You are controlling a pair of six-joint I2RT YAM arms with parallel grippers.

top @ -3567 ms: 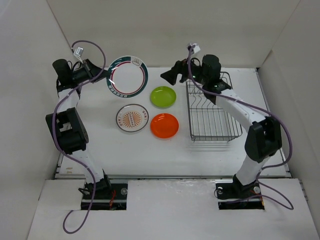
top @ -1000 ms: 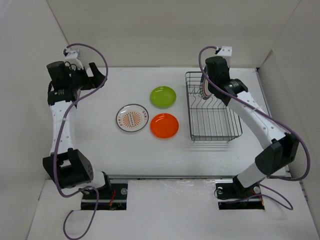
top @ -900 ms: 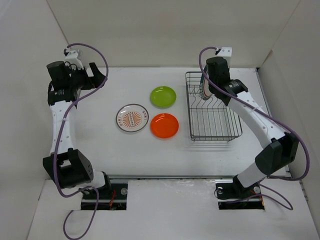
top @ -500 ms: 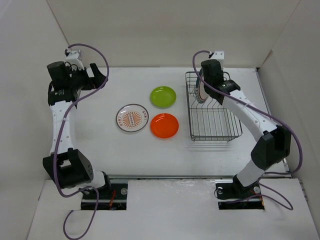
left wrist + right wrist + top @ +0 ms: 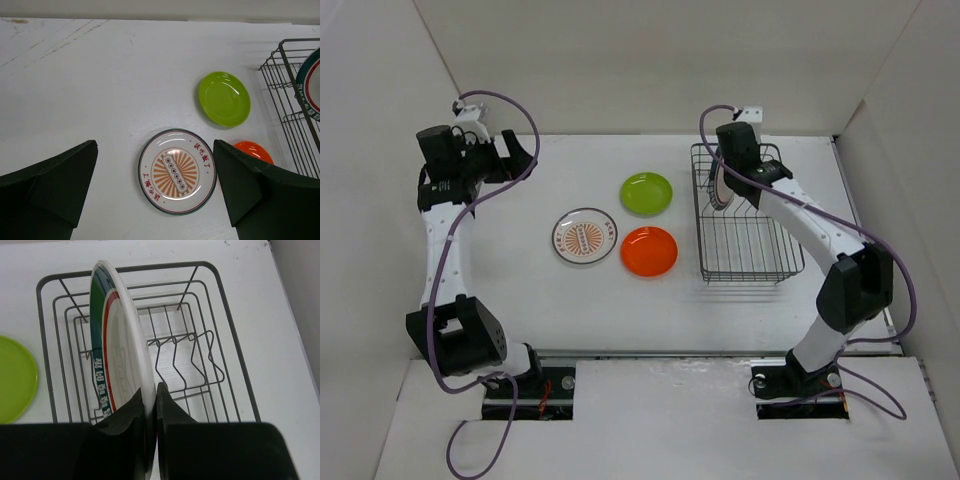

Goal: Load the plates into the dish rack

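Presently, the right fingers are pinched narrow on the rim of the teal-striped plate, holding it on edge, near upright, inside the dish rack at its far left end. Whether its lower edge touches the wires cannot be told. Rack sits toward the far right corner of the worktop. Left fingers spread wide, holding nothing, above the far left corner. Mid-worktop, lying flat: lime green plate farthest back, orange plate just in front of it, sunburst plate just beside the orange one, toward the left edge.
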